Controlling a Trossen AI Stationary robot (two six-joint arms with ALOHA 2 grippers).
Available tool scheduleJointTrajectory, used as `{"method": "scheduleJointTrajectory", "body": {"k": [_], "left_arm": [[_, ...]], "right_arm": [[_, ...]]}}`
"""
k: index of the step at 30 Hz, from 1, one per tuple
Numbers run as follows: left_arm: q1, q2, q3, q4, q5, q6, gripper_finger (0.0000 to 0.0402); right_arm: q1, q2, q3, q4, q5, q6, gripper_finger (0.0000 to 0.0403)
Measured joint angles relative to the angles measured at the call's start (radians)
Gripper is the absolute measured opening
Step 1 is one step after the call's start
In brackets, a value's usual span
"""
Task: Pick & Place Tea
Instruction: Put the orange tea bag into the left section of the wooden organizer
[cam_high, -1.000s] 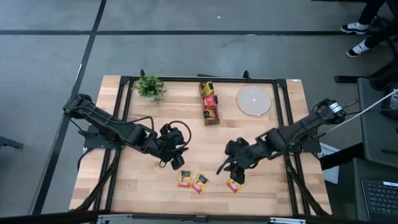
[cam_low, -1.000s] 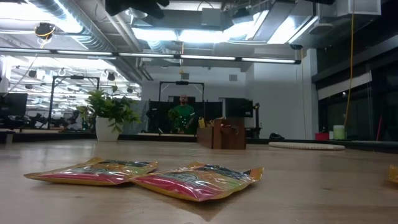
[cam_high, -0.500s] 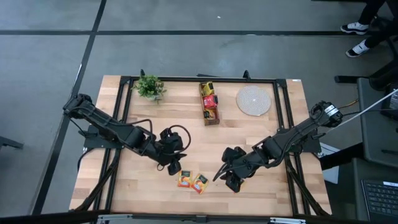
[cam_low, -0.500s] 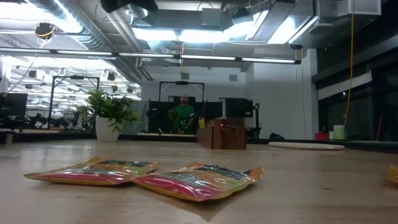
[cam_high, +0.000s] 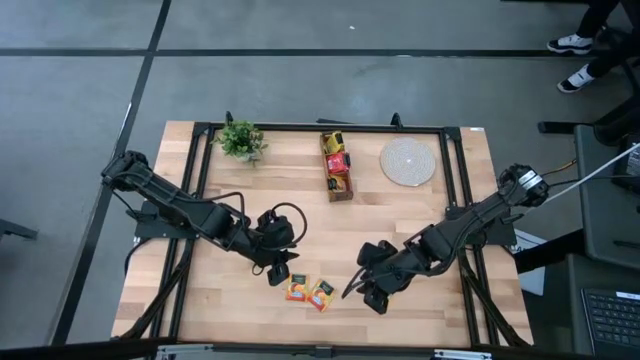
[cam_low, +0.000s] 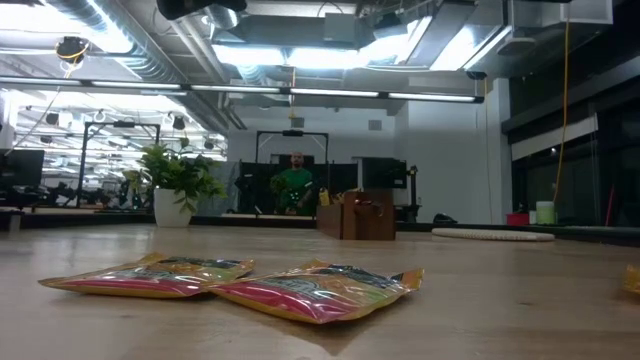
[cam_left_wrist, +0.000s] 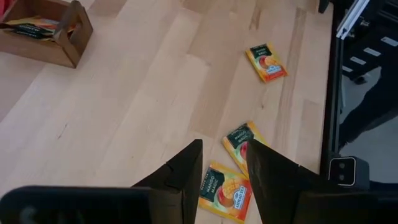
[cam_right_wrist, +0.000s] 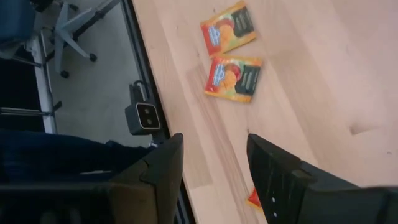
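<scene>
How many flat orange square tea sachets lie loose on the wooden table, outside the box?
3. The first sachet and second sachet lie side by side near the front edge; the third sachet lies apart, farther right.

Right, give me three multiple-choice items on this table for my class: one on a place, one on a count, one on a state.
1. Where does the wooden box stand?
A) between the potted plant and the round mat
B) beside the loose sachets
C) on the mat

2. How many loose tea sachets show in the left wrist view?
A) one
B) three
C) five

3. How do the left gripper jaws stand?
A) shut on a sachet
B) shut, empty
C) open, empty

Answers: A, the high view shows the box in line between plant and mat. B, two lie close together and one lies farther off. C, a gap shows between the jaws and nothing is gripped.
</scene>
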Motion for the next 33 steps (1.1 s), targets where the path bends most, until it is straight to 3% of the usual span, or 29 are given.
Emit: {"method": "scheduleJointTrajectory", "body": {"k": [6, 12, 18, 23, 33], "left_arm": [[-0.002, 0.000, 0.000, 0.000, -0.009, 0.000, 0.0121], [-0.086, 0.000, 0.000, 0.007, -0.239, 0.021, 0.0122], [-0.153, 0.000, -0.023, 0.032, -0.257, -0.005, 0.0116], [-0.164, 0.001, -0.091, 0.102, -0.195, -0.027, 0.0114], [-0.065, 0.002, -0.200, 0.344, 0.011, 0.202, 0.0114]], "right_arm": [[-0.003, 0.065, 0.000, 0.015, -0.080, -0.026, 0.0178], [-0.006, 0.131, 0.000, 0.059, -0.173, -0.057, 0.0178], [-0.006, 0.135, 0.001, 0.060, -0.167, -0.059, 0.0178], [-0.022, 0.135, 0.001, 0.097, -0.191, -0.087, 0.0178], [-0.060, 0.135, 0.001, 0.172, -0.201, -0.137, 0.0178]]}}
